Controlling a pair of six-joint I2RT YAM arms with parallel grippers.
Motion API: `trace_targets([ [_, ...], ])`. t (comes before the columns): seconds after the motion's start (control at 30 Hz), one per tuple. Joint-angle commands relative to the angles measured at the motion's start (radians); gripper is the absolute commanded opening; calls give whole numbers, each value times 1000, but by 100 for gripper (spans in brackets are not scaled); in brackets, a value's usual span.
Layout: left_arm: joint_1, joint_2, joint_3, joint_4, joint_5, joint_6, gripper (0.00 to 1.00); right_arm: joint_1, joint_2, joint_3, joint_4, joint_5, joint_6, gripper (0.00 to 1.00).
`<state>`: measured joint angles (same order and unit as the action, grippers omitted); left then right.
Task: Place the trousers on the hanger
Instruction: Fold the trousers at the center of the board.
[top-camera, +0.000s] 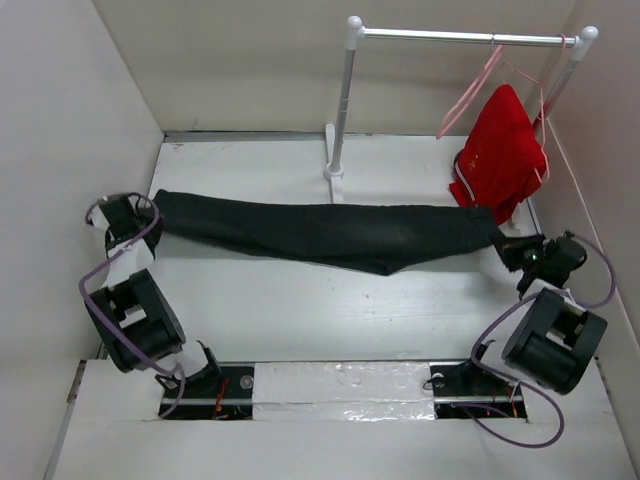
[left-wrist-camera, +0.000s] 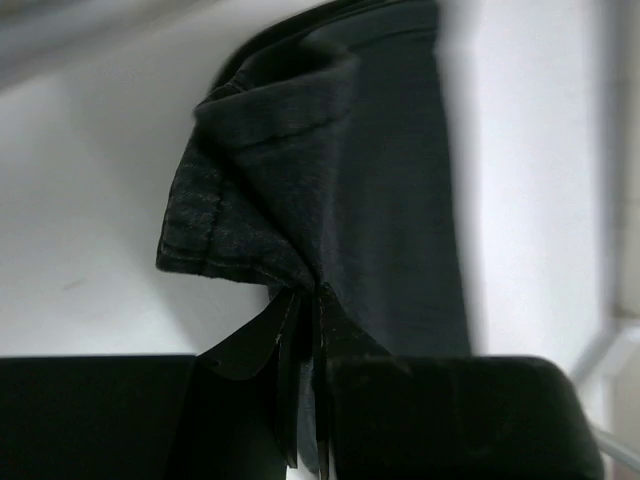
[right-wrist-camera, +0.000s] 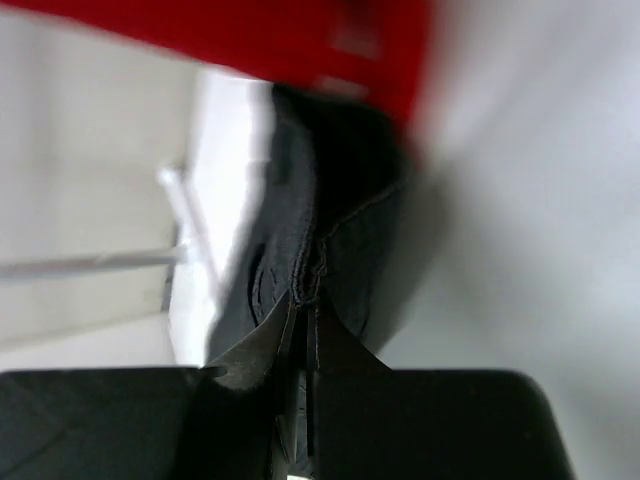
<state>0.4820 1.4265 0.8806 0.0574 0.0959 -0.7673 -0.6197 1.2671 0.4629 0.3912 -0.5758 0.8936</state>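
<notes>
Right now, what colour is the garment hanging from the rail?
Red garment, best in top external.

Long plain black fabric trousers (top-camera: 330, 232): one, spanning from left gripper (top-camera: 150, 213) to right gripper (top-camera: 504, 241).
Two-finger grippers: two.
Bright red cloth garment (top-camera: 500, 150): one, just beyond right gripper.
Thin pale-pink triangular hangers: two. Bare hanger (top-camera: 468, 95) and loaded hanger (top-camera: 533, 85) carrying red garment, both beyond right gripper, well apart from left gripper.
White-and-metal clothes rail (top-camera: 450, 36): one, on two uprights.
White table (top-camera: 300, 320): one, under both grippers.
</notes>
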Motion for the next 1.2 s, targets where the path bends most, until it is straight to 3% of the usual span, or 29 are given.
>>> trace_targets([
  [0.0, 44, 49, -112, 90, -19, 6, 0, -142, 55, -65, 121, -64, -16, 0],
  [0.27, 44, 31, -149, -13, -126, 2, 0, -257, 38, -151, 52, -22, -50, 0],
  [0.47, 44, -78, -115, -54, -197, 14, 3, -282, -178, -141, -162, 62, -165, 0],
  [0.53, 14, -83, -115, -56, -202, 8, 32, -273, -233, -144, -161, 88, -177, 40],
  [0.57, 4, -77, -115, -48, -196, 16, 73, -273, -256, -136, -181, 117, -177, 56],
  [0.6, 4, -72, -112, -39, -153, 28, 98, -262, -258, -129, -199, 119, -182, 70],
  [0.63, 4, -66, -97, -39, -125, 31, 99, -262, -253, -119, -216, 119, -194, 84],
  [0.7, -17, -83, -88, -10, -14, 42, 99, -262, -223, -107, -239, 123, -199, 90],
  [0.83, -201, -153, -13, 5, -99, 69, 99, -262, -166, -150, -193, 137, -188, 91],
  [0.9, -365, -213, -2, 31, -210, 83, 99, -262, -111, -167, -163, 136, -194, 90],
  [1.07, -681, -259, -2, 140, -268, 56, 99, -209, -19, -165, -65, 67, -153, 85],
  [1.13, -822, -261, -56, 220, -269, 42, 64, -157, 46, -147, -61, 62, -147, 84],
  [1.17, -864, -256, -77, 251, -275, 37, 33, -140, 69, -139, -14, 59, -140, 83],
])
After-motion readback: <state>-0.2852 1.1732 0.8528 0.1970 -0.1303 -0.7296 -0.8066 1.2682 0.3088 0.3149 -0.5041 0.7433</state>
